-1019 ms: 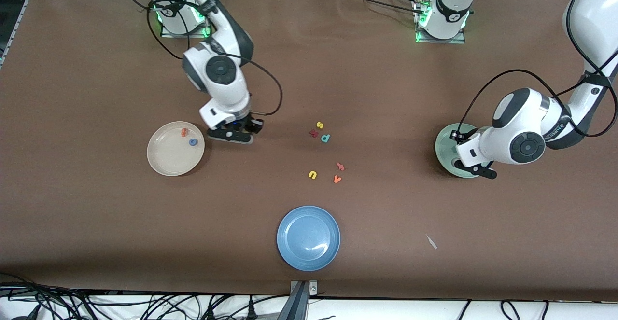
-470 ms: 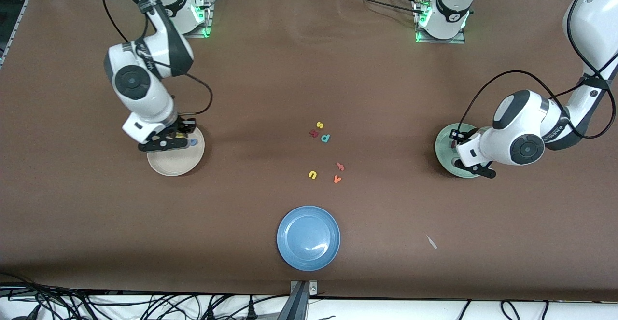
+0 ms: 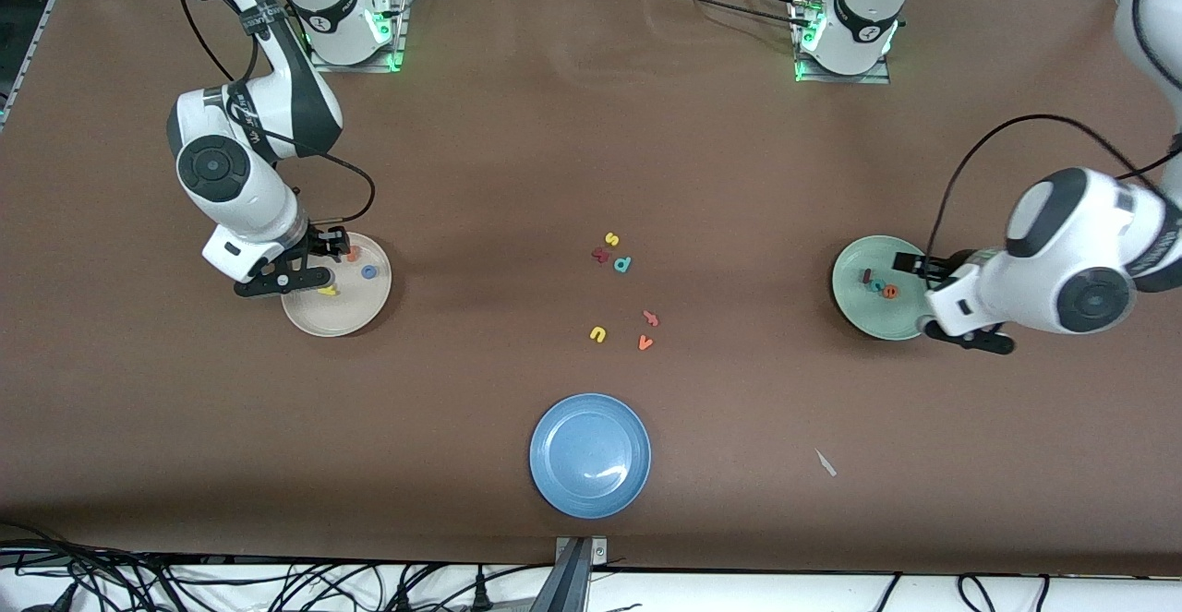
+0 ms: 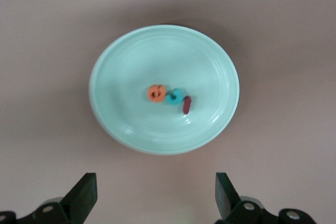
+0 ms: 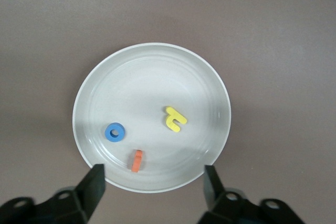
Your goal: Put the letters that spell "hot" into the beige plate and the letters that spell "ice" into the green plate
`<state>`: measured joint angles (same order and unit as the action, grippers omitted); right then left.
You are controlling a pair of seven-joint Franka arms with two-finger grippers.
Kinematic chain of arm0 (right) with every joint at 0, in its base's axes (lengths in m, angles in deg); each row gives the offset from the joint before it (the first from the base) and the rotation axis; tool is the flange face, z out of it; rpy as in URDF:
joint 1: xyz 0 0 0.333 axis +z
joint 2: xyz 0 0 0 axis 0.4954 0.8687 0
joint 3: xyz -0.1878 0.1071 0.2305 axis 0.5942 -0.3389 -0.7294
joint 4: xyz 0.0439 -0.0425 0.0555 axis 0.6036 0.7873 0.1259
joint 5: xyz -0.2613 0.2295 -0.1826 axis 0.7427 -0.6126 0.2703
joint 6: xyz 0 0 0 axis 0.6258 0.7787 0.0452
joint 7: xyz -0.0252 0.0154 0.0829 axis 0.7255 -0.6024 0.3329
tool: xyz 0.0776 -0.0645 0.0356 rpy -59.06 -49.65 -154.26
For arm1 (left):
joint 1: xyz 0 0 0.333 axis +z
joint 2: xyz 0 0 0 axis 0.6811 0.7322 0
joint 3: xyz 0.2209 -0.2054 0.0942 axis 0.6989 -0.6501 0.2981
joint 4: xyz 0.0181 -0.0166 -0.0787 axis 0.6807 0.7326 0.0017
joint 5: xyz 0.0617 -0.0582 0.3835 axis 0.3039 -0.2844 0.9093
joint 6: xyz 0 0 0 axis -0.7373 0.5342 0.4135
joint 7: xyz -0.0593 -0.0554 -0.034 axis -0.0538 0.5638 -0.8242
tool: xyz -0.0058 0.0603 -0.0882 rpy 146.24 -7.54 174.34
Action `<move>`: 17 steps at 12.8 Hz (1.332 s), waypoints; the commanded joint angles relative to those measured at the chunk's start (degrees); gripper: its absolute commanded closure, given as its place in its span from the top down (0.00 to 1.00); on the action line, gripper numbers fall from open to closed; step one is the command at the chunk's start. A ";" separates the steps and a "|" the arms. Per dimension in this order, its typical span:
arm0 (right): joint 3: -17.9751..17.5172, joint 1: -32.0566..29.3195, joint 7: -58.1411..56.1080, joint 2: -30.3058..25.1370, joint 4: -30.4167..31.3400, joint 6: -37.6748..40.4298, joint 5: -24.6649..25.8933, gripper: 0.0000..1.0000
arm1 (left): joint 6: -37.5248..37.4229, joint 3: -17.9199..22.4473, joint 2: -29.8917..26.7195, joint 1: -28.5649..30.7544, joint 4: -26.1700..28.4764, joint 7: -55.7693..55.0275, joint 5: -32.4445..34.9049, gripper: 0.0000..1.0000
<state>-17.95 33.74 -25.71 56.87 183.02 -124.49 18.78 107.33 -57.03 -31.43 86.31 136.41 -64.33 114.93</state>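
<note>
The yellow h (image 3: 327,291), which was still in the right claw (image 3: 282,280) half a second ago, now lies in the beige plate (image 3: 346,317) beside the blue o (image 3: 369,271) and the orange t (image 3: 353,252), so all three letters of "hot" rest there, apart from one another. The right claw has shifted toward the right arm's end of the worktop (image 3: 554,150). It hangs over that rim of the plate with its jaws spread wide and empty.

At the left arm's end, the left claw (image 3: 970,339) has drawn away from the green plate (image 3: 854,312); a second ago it covered the plate's middle. It now hovers over the worktop just beside the rim, jaws wide and holding nothing. The plate's contents are uncovered: the dark red i (image 3: 866,275), the teal c (image 3: 877,286) and the orange e (image 3: 890,292) lie clustered at its middle, touching or nearly so.

The spare letters (image 3: 621,294) in mid-worktop and the blue plate (image 3: 590,455), nearest the front camera, have not moved.
</note>
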 commanded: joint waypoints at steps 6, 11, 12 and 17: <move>1.99 0.26 -1.03 -4.03 -4.80 7.37 -11.75 1.00 | -8.26 0.95 -0.27 -8.67 -17.15 -0.70 -1.35 1.00; 2.07 0.44 -1.21 -8.87 -16.58 25.39 -13.34 1.00 | -8.78 16.89 -0.01 -25.41 -26.45 -4.13 -2.75 1.00; 2.33 0.52 -1.21 -9.66 -19.04 28.64 -13.34 1.00 | -8.87 21.90 -0.09 -29.20 -28.65 -4.13 -5.97 1.00; 9.35 2.28 -2.87 -11.07 -29.15 41.14 -16.75 1.00 | -9.14 46.25 -3.16 -41.35 -32.81 -3.16 -28.19 1.00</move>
<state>-11.71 35.05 -26.53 45.16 157.54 -87.08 4.88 99.76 -18.32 -32.62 48.13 104.95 -68.50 93.34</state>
